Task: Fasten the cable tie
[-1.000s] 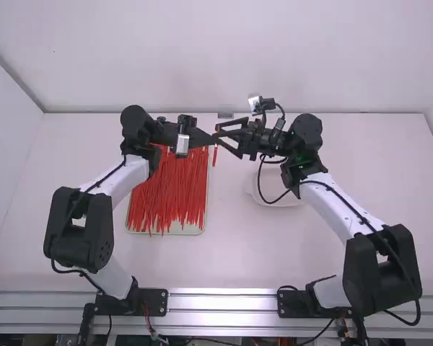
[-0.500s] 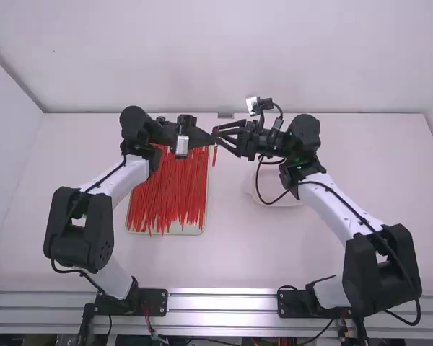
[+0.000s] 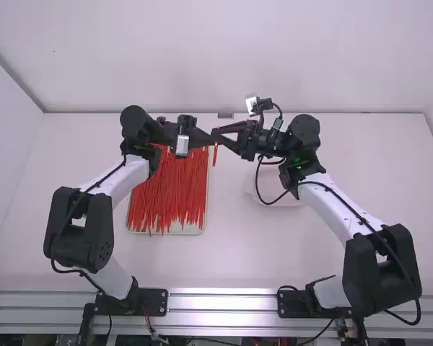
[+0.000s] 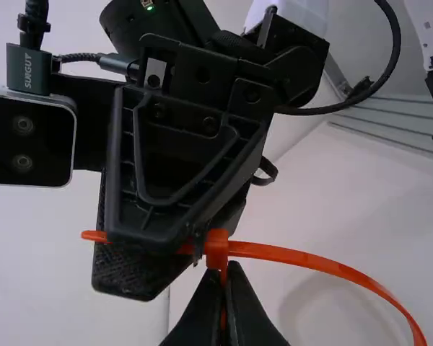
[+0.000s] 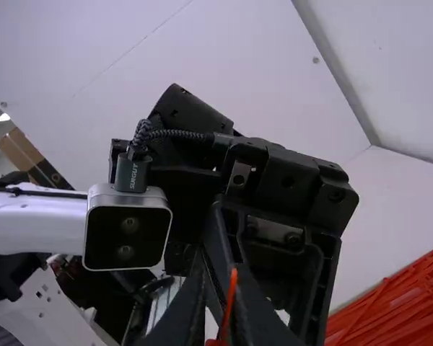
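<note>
The cable tie (image 4: 303, 258) is a thin orange-red strap, held in the air between my two hands above the far end of the tray, clear of the worktop (image 3: 390, 166). In the left wrist view its small square head sits right at the tips of my left hand (image 4: 222, 272). That hand is closed tight on it, the two fingers meeting with no gap. From the head the strap sweeps away in a long smooth curve, and a short stub pokes out past the other side of the right hand (image 3: 219, 135). From above, a length of the tie hangs down red just below where the hands meet. In the right wrist view a narrow red strip stands between my right hand's fingers, which are drawn in close on it, so that hand is pinching the tie too.

Each wrist camera looks at the other arm's silver camera block (image 4: 25, 137) with a grey plug (image 4: 29, 65) in its top. The plug carries pale lettering.

Below the hands lies a flat beige tray (image 3: 191, 232) holding a thick fan of loose red ties (image 3: 169, 191), spread wider toward the near end. A white rounded object (image 3: 292, 198) that I cannot identify rests on the worktop under the right arm.
</note>
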Tool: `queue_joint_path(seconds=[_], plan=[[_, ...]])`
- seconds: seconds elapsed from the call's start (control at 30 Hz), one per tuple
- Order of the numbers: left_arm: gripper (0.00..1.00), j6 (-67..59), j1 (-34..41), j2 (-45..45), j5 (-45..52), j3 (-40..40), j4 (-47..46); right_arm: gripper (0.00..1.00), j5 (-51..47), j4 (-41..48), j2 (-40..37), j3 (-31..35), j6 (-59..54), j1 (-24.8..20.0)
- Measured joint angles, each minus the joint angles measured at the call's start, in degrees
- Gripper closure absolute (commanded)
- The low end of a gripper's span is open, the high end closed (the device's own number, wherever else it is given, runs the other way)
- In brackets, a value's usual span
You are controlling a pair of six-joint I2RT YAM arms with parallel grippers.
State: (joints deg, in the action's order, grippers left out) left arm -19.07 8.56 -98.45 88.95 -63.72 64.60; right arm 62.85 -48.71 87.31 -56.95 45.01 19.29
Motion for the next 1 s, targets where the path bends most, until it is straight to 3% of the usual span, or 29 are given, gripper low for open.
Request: queue_joint_path(seconds=[0.1, 1.0], plan=[[0.98, -0.02, 0.02, 0.00, 0.00, 0.00, -0.33, 1.00, 0.00, 0.00, 0.00, 0.00, 0.02, 0.00], [0.98, 3.52, 0.09, 0.00, -0.22, 0.00, -2.25, 1.00, -0.66, 0.26, 0.00, 0.00, -0.26, 0.00]])
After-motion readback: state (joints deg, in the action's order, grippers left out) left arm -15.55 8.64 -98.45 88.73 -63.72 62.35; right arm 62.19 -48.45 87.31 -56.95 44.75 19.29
